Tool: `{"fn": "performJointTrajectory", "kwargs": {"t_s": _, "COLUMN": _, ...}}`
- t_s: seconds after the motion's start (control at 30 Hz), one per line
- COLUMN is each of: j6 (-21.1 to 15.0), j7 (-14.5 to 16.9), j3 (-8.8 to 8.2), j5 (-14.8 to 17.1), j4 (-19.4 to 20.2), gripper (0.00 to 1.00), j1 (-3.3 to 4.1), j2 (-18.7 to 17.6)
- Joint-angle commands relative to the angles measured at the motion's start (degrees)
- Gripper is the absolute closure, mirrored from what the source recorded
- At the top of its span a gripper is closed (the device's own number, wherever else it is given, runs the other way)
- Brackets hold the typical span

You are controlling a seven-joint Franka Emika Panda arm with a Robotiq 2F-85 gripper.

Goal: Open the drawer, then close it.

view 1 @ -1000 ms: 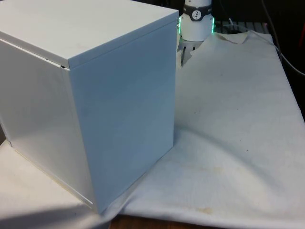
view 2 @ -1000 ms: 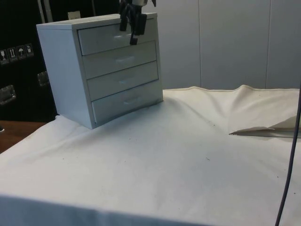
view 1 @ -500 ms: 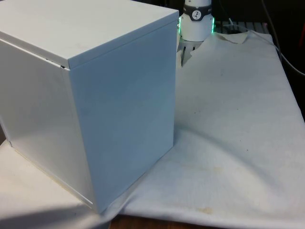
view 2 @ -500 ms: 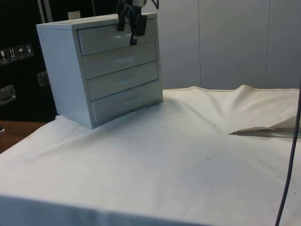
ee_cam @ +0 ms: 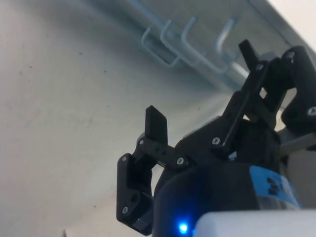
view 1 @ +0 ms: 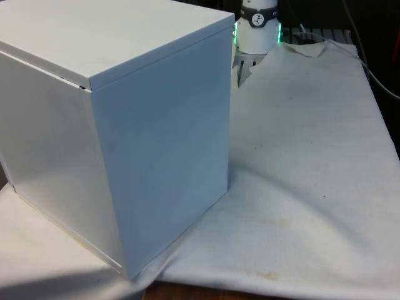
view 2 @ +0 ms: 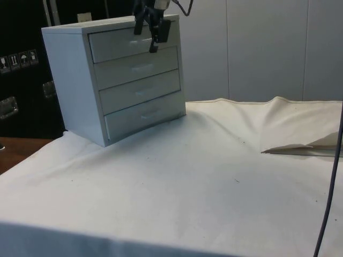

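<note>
In the side view, the chest of drawers (view 2: pixel 115 80) stands at your far left on the white cloth (view 2: pixel 187 187), with dark cabinets (view 2: pixel 21 69) behind it. Its four drawer fronts face right, towards the open stretch of the table. The top drawer (view 2: pixel 120 44) sits flush with the three drawers under it, and all four look shut. The gripper (view 2: pixel 146 36) hangs in front of the top drawer, near its right end and just below the chest's top edge. From this camera you cannot tell whether it touches the drawer front.

In the wrist view, the gripper (ee_cam: pixel 201 84) has its two fingers spread apart, with nothing between them. One fingertip (ee_cam: pixel 157 123) stands over bare cloth. The other lies close to the row of four drawer handles (ee_cam: pixel 185 42), which line up one behind another along the chest's front. You cannot tell whether that finger touches a handle.

Further right in the side view, the cloth lies bare, then rises into a fold (view 2: pixel 292 147) by the right edge, where a dark cable (view 2: pixel 330 187) hangs down.

In the front view, the chest (view 1: pixel 125 125) shows plain white panels on the front view's left, and the arm (view 1: pixel 257 34) rises behind its far corner.
</note>
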State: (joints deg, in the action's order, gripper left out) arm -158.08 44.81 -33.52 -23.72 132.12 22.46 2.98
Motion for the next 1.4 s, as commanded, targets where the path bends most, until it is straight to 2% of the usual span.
{"fn": "performJointTrajectory", "kwargs": {"t_s": 0.0, "j6": -1.3, "j7": -1.7, "j3": -0.23, "j5": -3.0, "j4": -0.1, "gripper": 0.00, "j1": -0.63, "j2": -0.2}}
{"fn": "performJointTrajectory", "kwargs": {"t_s": 0.27, "j6": -3.0, "j7": -4.9, "j3": -0.34, "j5": -8.7, "j4": 1.0, "gripper": 0.00, "j1": -0.86, "j2": 0.8}}
{"fn": "performJointTrajectory", "kwargs": {"t_s": 0.3, "j6": -1.9, "j7": -3.6, "j3": -0.23, "j5": -6.4, "j4": 1.5, "gripper": 0.00, "j1": -0.17, "j2": 1.1}}
{"fn": "performJointTrajectory", "kwargs": {"t_s": 0.33, "j6": -3.2, "j7": -5.3, "j3": -0.34, "j5": -9.3, "j4": 1.2, "gripper": 0.00, "j1": -0.86, "j2": 0.9}}
{"fn": "performJointTrajectory", "kwargs": {"t_s": 0.57, "j6": -4.7, "j7": -8.2, "j3": -0.46, "j5": -14.0, "j4": 2.1, "gripper": 0.00, "j1": -1.03, "j2": 1.1}}
{"fn": "performJointTrajectory", "kwargs": {"t_s": 0.6, "j6": -3.7, "j7": -7.0, "j3": -0.40, "j5": -12.0, "j4": 2.7, "gripper": 0.00, "j1": -0.34, "j2": 1.5}}
{"fn": "performJointTrajectory", "kwargs": {"t_s": 0.63, "j6": -5.0, "j7": -8.5, "j3": -0.57, "j5": -14.4, "j4": 2.2, "gripper": 0.00, "j1": -1.09, "j2": 1.0}}
{"fn": "performJointTrajectory", "kwargs": {"t_s": 0.67, "j6": -5.7, "j7": -8.9, "j3": -0.80, "j5": -15.0, "j4": 2.3, "gripper": 0.00, "j1": -1.09, "j2": 0.7}}
{"fn": "performJointTrajectory", "kwargs": {"t_s": 0.83, "j6": -7.8, "j7": -8.8, "j3": -1.78, "j5": -15.0, "j4": 2.6, "gripper": 0.00, "j1": -1.09, "j2": -0.6}}
{"fn": "performJointTrajectory", "kwargs": {"t_s": 0.87, "j6": -6.6, "j7": -7.8, "j3": -1.66, "j5": -13.5, "j4": 3.2, "gripper": 0.00, "j1": -0.52, "j2": -0.1}}
{"fn": "performJointTrajectory", "kwargs": {"t_s": 0.9, "j6": -8.3, "j7": -8.7, "j3": -2.01, "j5": -15.0, "j4": 2.6, "gripper": 0.00, "j1": -1.09, "j2": -0.9}}
{"fn": "performJointTrajectory", "kwargs": {"t_s": 1.13, "j6": -11.6, "j7": -8.4, "j3": -3.55, "j5": -14.4, "j4": 2.6, "gripper": 0.00, "j1": -0.86, "j2": -3.3}}
{"fn": "performJointTrajectory", "kwargs": {"t_s": 1.17, "j6": -10.8, "j7": -7.8, "j3": -3.32, "j5": -13.5, "j4": 3.2, "gripper": 0.00, "j1": -0.57, "j2": -2.9}}
{"fn": "performJointTrajectory", "kwargs": {"t_s": 1.2, "j6": -11.7, "j7": -8.4, "j3": -3.61, "j5": -14.4, "j4": 2.6, "gripper": 0.00, "j1": -0.86, "j2": -3.4}}
{"fn": "performJointTrajectory", "kwargs": {"t_s": 1.37, "j6": -11.5, "j7": -8.3, "j3": -3.55, "j5": -14.2, "j4": 2.7, "gripper": 0.02, "j1": -0.80, "j2": -3.4}}
